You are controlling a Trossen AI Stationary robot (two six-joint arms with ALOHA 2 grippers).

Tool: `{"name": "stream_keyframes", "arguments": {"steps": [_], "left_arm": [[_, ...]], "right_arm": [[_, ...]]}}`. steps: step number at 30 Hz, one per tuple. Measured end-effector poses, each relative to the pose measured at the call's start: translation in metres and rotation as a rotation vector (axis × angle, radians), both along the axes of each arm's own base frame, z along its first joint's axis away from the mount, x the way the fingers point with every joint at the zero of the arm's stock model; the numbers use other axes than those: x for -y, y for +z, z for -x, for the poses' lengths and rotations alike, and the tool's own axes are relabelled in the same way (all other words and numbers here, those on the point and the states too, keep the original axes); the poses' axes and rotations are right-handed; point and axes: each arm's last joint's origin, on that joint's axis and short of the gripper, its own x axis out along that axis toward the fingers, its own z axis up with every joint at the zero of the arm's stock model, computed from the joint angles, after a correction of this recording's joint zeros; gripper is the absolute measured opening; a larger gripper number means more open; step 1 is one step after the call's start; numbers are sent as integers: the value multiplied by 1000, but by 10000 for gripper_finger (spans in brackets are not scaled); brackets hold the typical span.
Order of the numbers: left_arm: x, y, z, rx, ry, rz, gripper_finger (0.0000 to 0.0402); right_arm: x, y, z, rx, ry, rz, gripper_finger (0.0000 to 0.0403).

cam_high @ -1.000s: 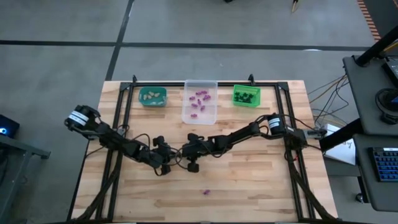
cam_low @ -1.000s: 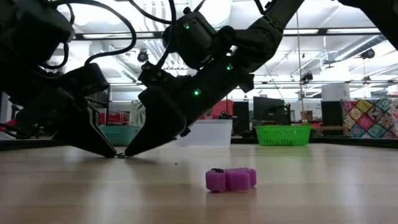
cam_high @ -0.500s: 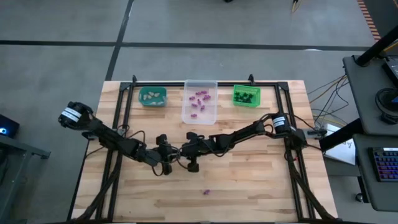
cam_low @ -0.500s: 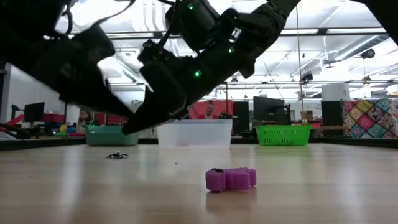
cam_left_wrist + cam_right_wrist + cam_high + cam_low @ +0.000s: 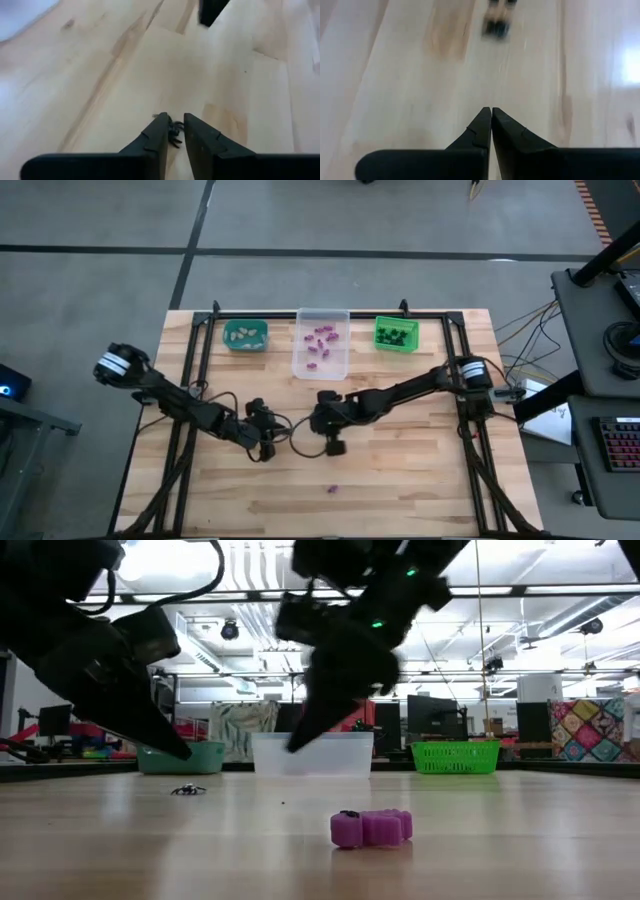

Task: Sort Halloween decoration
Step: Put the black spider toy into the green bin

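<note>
**Right arm swings away from the black spider**

Since a second ago the right gripper (image 5: 318,423) has pulled back from the meeting point at mid-table and now hangs above the wood, its fingers pressed together with nothing between them. The left gripper (image 5: 175,131) has lifted off the table too; its fingers stand a narrow gap apart, and the black spider (image 5: 173,134) shows through that gap, lying on the table (image 5: 400,480) rather than held. In the low view the black spider (image 5: 187,790) sits alone on the wood below the left arm, where half a second ago it already lay.

A purple trinket (image 5: 371,827) lies nearer the front edge, well apart from both arms. At the back stand the teal bin (image 5: 245,335) with pale pieces, the clear bin (image 5: 321,344) with purple ones and the green bin (image 5: 396,334) with black ones.
</note>
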Motion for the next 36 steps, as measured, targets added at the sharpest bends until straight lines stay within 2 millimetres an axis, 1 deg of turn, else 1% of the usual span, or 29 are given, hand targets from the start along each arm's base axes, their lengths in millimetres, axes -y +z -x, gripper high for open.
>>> {"name": "stream_keyframes", "arguments": {"steps": [4, 7, 10, 14, 17, 21, 26, 29, 36], "left_arm": [[4, -1, -9, -8, 9, -15, 68], [8, 0, -17, -20, 13, -15, 91], [10, -1, -23, -66, 20, -32, 115], [13, -3, -29, -122, 32, -49, 140], [15, -7, -33, -151, 42, -55, 154], [19, -12, -40, -171, 52, -60, 166], [23, -16, -48, -171, 104, -63, 171], [25, -17, -48, -187, 126, -90, 171], [26, -13, -44, -232, 114, -117, 171]], "right_arm": [[2, 7, 23, -50, 23, 21, 9], [5, 13, 39, -21, 29, 24, 9], [6, 16, 50, 77, 40, 24, 9], [8, 18, 60, 244, 58, 26, 9], [9, 18, 64, 343, 89, 50, 9], [10, 16, 66, 412, 109, 74, 9], [13, 12, 67, 413, 102, 78, 9], [15, 11, 68, 412, 96, 79, 9], [17, 12, 67, 431, 77, 64, 9]]}}
